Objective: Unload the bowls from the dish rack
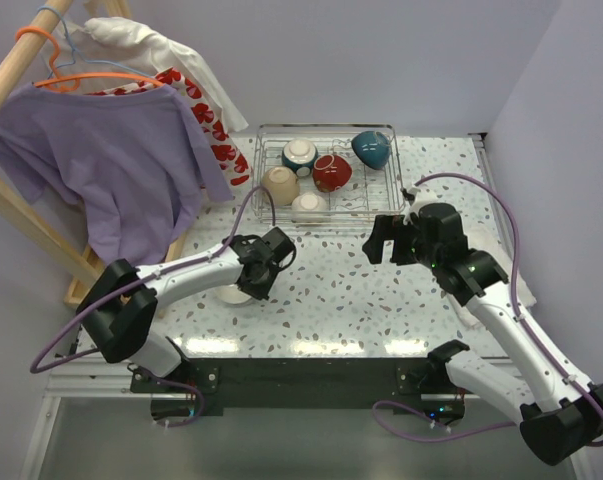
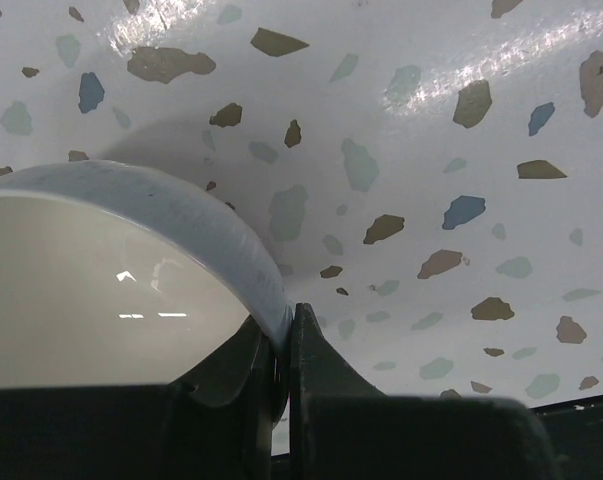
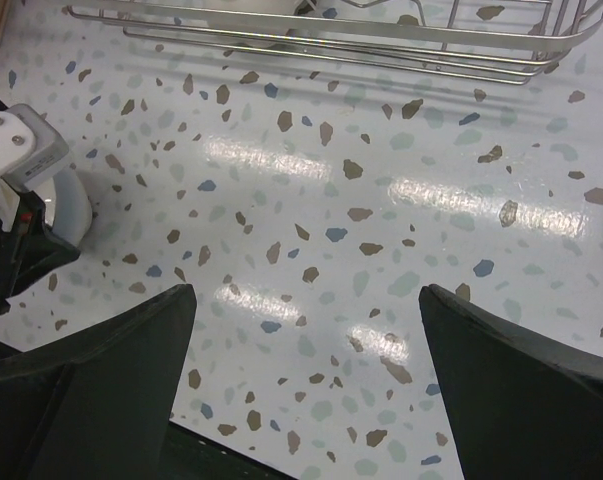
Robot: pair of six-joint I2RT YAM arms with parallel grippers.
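Left wrist view: the left tool (image 2: pixel 284 328) pinches the bowl (image 2: pixel 111 270) rim. Seat it flat on the worktop (image 2: pixel 431 150) before releasing. The right tool (image 3: pixel 303 310) stands wide, empty.

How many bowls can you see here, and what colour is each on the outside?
teal bowl: 1
teal-and-white bowl: 1
dark red bowl: 1
tan bowl: 1
cream bowl: 1
white bowl: 1
Total: 6
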